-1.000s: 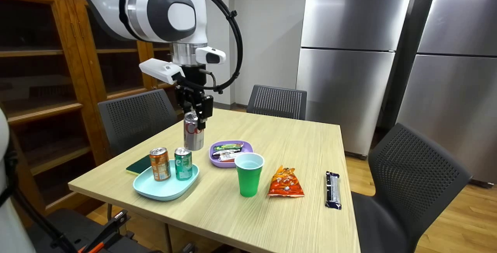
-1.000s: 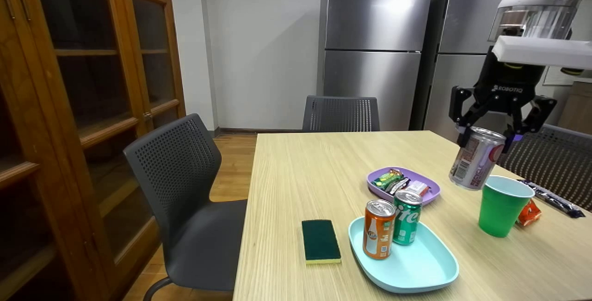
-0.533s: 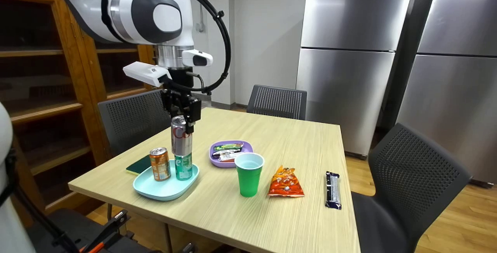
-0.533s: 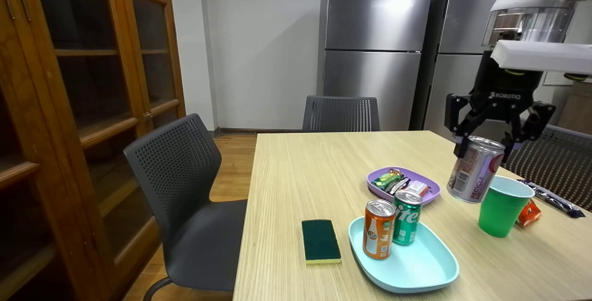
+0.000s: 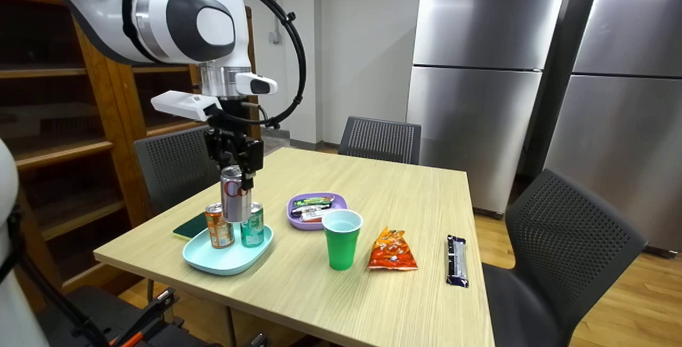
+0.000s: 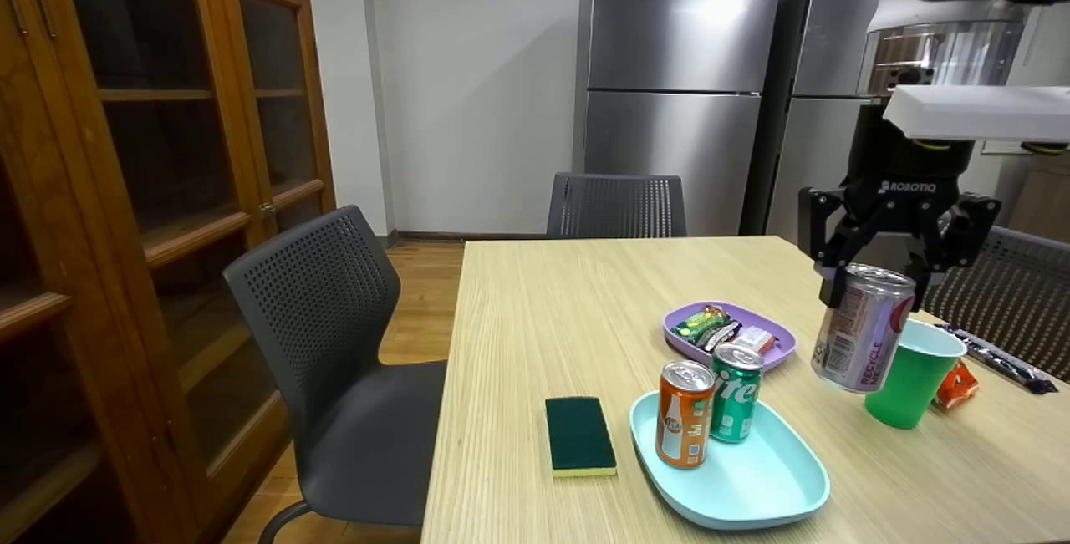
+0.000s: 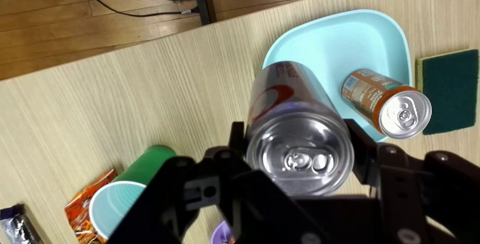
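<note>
My gripper [image 7: 298, 142] is shut on a silver soda can [image 7: 292, 94], with one finger on each side near its top. The can is roughly upright, held above the table near the light blue tray [image 7: 330, 45]. In an exterior view the gripper [image 5: 237, 174] and can [image 5: 236, 198] show in front of the gap between an orange can [image 5: 213, 237] and a green can [image 5: 254, 235]. Both stand upright on the tray. In an exterior view the silver can [image 6: 861, 335] overlaps the green cup [image 6: 903, 394]. The green can is hidden in the wrist view.
A green sponge [image 6: 579, 435] lies beside the tray. A purple tray [image 5: 291, 218] holds several wrapped snacks. An orange snack bag [image 5: 391, 253] and a dark wrapped bar [image 5: 456, 261] lie beyond the cup. Chairs [image 5: 565, 240] stand around the table.
My gripper has moved with the silver can, lower in both exterior views and leftward in one, closer to the light blue tray. The can stays gripped. The other things have not moved.
</note>
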Controlling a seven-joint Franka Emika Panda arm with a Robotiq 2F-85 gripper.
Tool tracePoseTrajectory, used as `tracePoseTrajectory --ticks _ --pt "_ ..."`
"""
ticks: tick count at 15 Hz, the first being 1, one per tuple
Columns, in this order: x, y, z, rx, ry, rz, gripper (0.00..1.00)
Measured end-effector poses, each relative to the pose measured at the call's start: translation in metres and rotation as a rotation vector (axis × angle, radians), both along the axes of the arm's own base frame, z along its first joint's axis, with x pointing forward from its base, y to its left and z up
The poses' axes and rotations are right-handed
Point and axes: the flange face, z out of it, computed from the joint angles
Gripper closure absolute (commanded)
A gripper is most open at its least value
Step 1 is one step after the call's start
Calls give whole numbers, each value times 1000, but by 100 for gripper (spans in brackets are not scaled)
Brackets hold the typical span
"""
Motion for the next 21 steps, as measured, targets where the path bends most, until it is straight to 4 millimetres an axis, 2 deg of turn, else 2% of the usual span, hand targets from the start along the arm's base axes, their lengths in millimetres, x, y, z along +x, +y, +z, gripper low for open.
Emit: tracePoseTrajectory --ticks 8,21 --pt "-12 26 -25 -13 17 55 60" --pt "-8 41 -89 -34 2 218 60"
